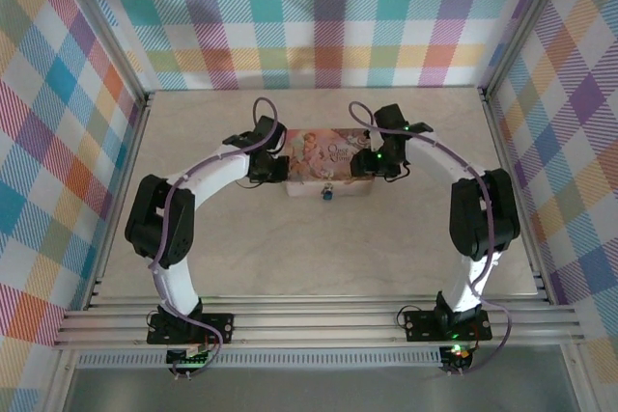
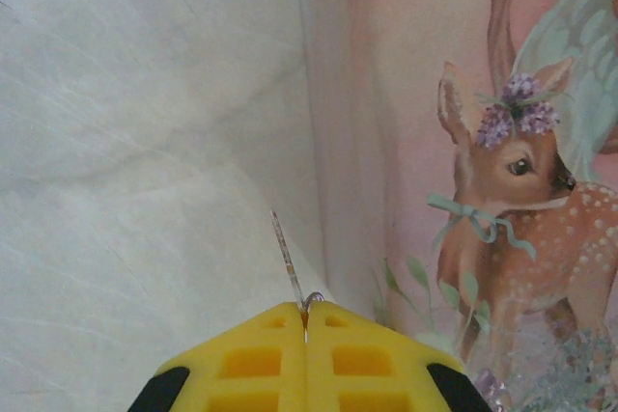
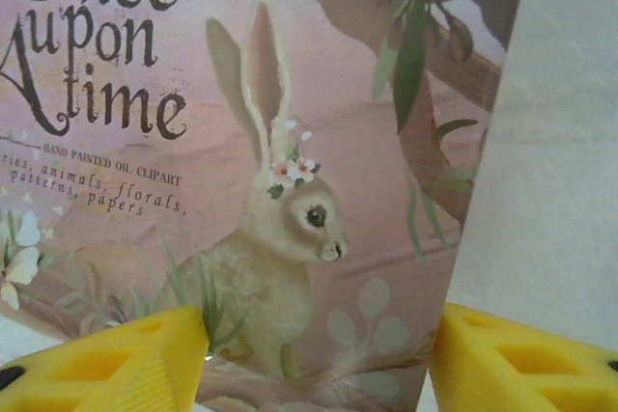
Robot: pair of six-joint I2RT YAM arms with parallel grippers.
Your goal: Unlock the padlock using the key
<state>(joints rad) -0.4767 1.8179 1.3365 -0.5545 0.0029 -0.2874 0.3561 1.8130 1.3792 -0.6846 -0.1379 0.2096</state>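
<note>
Bright, even light from overhead leaves just faint, soft shadows on the table (image 1: 319,248) in the top view, while both my wrist views look milky and soft, my yellow fingertips (image 3: 106,359) blurred along the bottom edge.

A pink rectangular tin box (image 1: 323,156) lies flat near the centre of the pale table (image 1: 319,267). Its lid is printed with a fawn, a rabbit and lettering (reading "Once upon a time"). Plaid panels (image 1: 319,16) enclose three sides. Ribbed rails (image 1: 319,320), apparently aluminium, border the near edge.
</note>
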